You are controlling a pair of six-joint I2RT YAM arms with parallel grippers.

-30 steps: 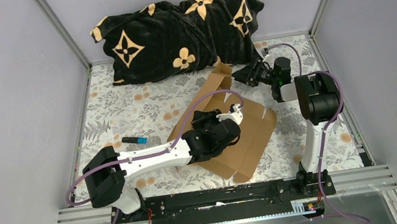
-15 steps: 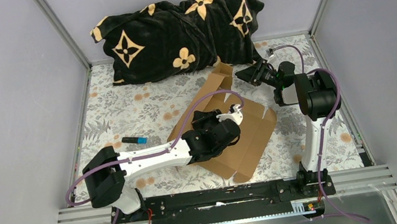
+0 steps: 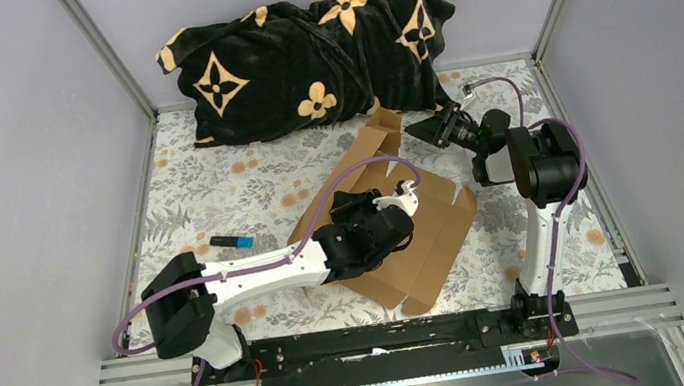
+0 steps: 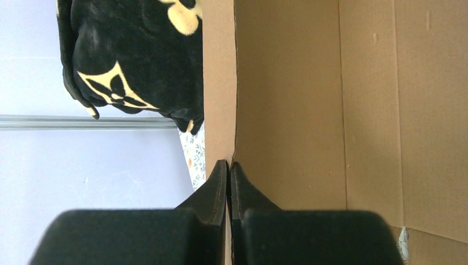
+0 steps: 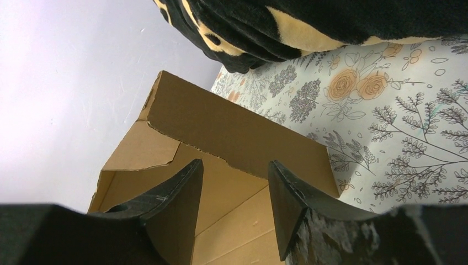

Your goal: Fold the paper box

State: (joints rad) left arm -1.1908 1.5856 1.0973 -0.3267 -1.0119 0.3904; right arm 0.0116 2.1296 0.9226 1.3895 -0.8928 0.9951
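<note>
The paper box is a brown cardboard sheet lying partly folded mid-table, with one flap raised at its far end. My left gripper lies low over the sheet. In the left wrist view it is shut, and a thin upright edge of the cardboard runs into the seam between its fingers. My right gripper hovers just right of the raised flap. In the right wrist view it is open with nothing between its fingers, and the flap's ragged edge lies beyond the tips.
A black pillow with tan flower marks fills the back of the floral table cover. A blue marker lies left of the box. Grey walls close in on the left, right and back.
The right wrist has turned and shifted slightly to the front and right near the raised flap. The left arm and the cardboard have stayed where they were.
</note>
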